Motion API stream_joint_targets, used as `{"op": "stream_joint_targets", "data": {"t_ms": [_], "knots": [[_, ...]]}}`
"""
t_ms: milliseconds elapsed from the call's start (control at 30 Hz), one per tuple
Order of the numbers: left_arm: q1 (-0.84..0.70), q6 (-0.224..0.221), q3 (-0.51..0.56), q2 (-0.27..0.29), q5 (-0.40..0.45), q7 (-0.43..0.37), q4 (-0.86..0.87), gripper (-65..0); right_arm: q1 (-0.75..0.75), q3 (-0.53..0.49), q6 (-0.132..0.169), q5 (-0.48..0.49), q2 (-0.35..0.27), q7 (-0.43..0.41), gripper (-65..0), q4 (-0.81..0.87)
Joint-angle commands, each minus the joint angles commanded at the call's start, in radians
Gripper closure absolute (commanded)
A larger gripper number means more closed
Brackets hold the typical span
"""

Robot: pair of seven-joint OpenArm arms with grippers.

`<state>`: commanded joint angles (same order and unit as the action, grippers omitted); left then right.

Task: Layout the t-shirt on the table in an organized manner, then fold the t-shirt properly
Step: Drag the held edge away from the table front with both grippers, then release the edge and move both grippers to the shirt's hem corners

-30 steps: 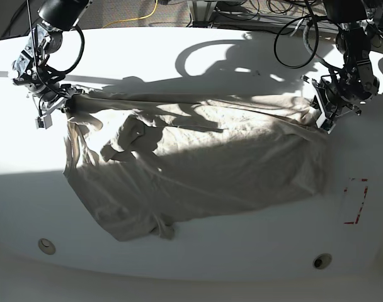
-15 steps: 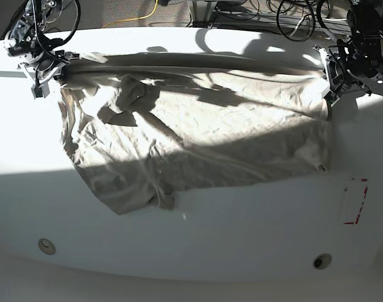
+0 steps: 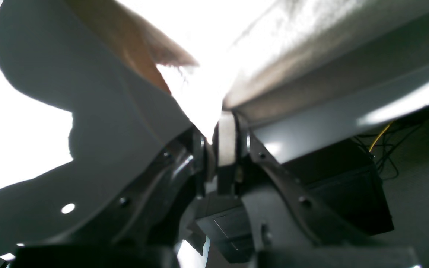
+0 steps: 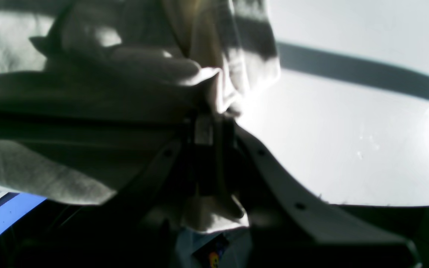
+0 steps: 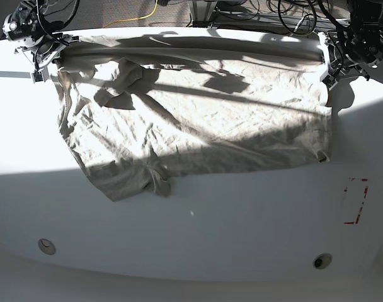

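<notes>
The beige t-shirt [image 5: 198, 119] hangs stretched between both grippers, its upper edge pulled taut near the far edge of the white table [image 5: 242, 226] and its lower part resting on the tabletop. My left gripper [image 5: 329, 58] is shut on the shirt's top right corner; the left wrist view has cloth [image 3: 207, 96] pinched between the jaws of this gripper [image 3: 214, 149]. My right gripper [image 5: 53, 51] is shut on the top left corner, and the right wrist view has fabric [image 4: 214, 89] bunched in its closed jaws [image 4: 210, 123]. One sleeve [image 5: 125, 75] lies folded over the shirt's body.
A red dashed rectangle [image 5: 356, 201] marks the table at the right. Two small round holes [image 5: 46, 245] [image 5: 322, 260] sit near the front edge. Cables and equipment [image 5: 254, 9] crowd the floor beyond the far edge.
Both grippers have carried the shirt's top edge away toward the far edge of the table. The cloth has slid with them and spread flatter and wider.
</notes>
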<state>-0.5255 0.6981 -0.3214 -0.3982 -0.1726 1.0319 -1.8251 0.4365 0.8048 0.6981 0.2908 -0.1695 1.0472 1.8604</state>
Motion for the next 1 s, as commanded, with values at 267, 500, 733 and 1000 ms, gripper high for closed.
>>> {"op": "stream_joint_targets", "data": {"t_ms": [267,500,733,1000], "knots": [[-0.009,0.0,0.0,0.0,0.0,0.0,0.0,-0.7,-0.002,0.0,0.0,-0.002,0.005,0.0,-1.4,0.002],[-0.009,0.0,0.0,-0.02,0.0,0.002,0.0,-24.2,-0.002,0.0,0.0,-0.003,0.003,0.0,-14.6,0.034],[-0.009,0.0,-0.046,-0.028,0.0,0.003,-0.035,-40.4,0.0,0.038,0.0,-0.005,0.003,0.0,-50.4,0.095],[0.032,0.0,-0.049,-0.031,-0.011,0.077,-0.112,-40.7,-0.063,0.066,0.0,-0.005,-0.002,0.0,-65.0,0.112]]}}
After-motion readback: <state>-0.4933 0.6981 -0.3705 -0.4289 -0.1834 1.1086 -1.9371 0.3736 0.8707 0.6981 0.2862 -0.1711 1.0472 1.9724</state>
